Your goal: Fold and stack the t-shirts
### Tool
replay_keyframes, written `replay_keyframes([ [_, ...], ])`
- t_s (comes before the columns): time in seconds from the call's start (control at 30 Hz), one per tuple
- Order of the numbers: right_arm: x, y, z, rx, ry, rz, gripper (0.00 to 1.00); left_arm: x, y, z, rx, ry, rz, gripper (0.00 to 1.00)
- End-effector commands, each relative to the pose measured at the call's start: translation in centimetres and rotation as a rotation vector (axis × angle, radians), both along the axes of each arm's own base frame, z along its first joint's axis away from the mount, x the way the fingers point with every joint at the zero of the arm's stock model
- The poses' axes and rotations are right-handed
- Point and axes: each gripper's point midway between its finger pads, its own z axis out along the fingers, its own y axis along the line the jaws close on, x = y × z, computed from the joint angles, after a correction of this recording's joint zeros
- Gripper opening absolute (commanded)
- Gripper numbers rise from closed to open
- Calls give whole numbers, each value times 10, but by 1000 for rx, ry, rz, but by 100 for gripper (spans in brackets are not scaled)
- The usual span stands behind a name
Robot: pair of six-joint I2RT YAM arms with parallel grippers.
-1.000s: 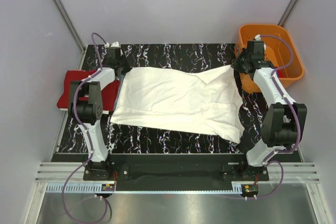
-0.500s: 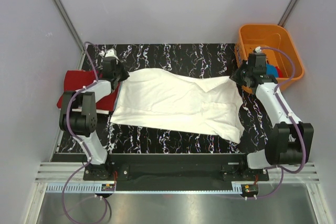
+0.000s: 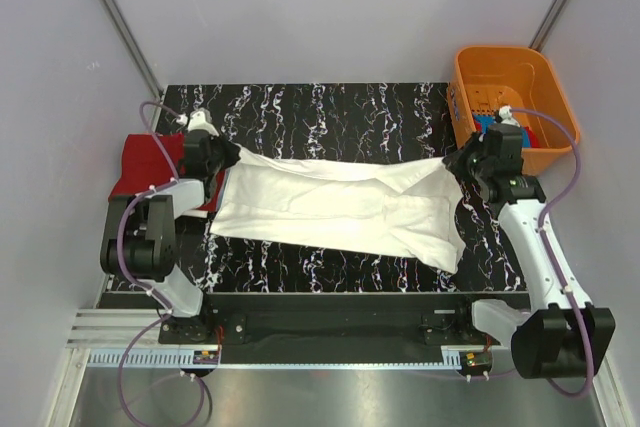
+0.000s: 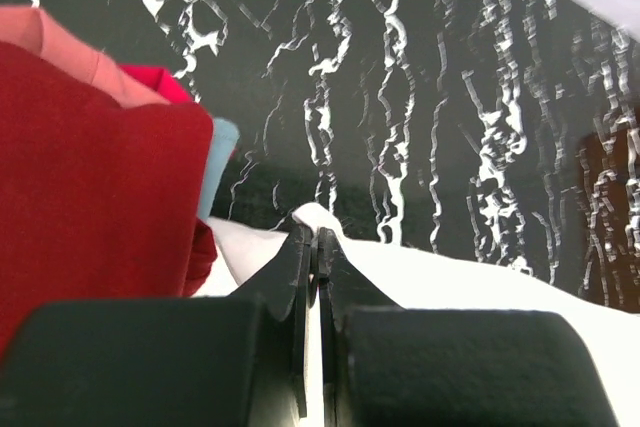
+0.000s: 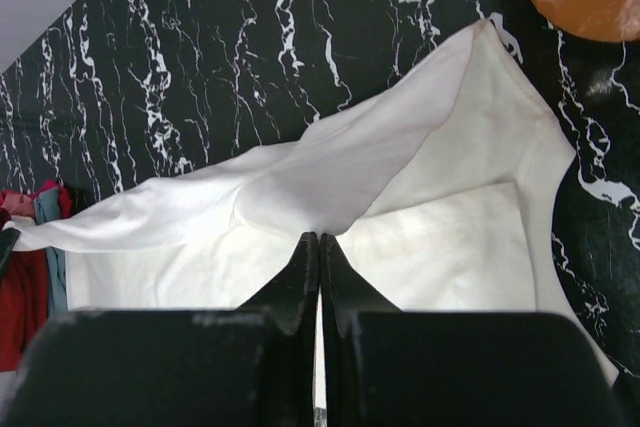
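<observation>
A large white t-shirt [image 3: 340,212] lies across the middle of the black marbled table [image 3: 330,107], its far edge lifted and pulled taut between both arms. My left gripper [image 3: 222,159] is shut on the shirt's far left corner [image 4: 318,219], close to the red t-shirt [image 3: 150,162] at the table's left edge. My right gripper [image 3: 455,162] is shut on the far right corner; in the right wrist view the white cloth [image 5: 330,187] bunches at the fingertips of the right gripper [image 5: 319,237]. A blue t-shirt [image 3: 492,123] shows inside the basket.
An orange plastic basket [image 3: 475,62] stands at the back right, just beyond the right arm. In the left wrist view the red t-shirt [image 4: 90,177] rests on pink and light blue cloth. Grey walls enclose the table on three sides.
Both grippers have drawn the white shirt's far edge toward the near side and stretched it taut. The right arm swung outward, away from the basket; the left wrist shifted slightly left.
</observation>
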Motion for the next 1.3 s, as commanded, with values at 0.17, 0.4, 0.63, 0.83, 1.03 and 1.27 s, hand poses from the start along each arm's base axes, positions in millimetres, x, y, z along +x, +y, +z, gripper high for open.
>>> replay_keyframes([
  [0.17, -32, 11, -8, 40, 13, 37, 0, -4, 2, 53, -10, -219, -3, 0],
  [0.4, -48, 14, -7, 59, 13, 50, 0, -23, 8, 55, -18, -235, 35, 0],
  [0.63, -63, 18, -5, 77, 8, 68, 0, -39, 13, 47, -24, -230, 68, 0],
  [0.83, -77, 22, -7, 97, 12, 86, 0, -53, 17, 43, -34, -232, 87, 0],
  [1.03, -94, 30, -16, 130, 24, 116, 0, -66, 20, 31, -51, -204, 114, 0],
  [1.27, -114, 28, -30, 153, 14, 84, 6, -88, 31, 16, -72, -200, 200, 16],
])
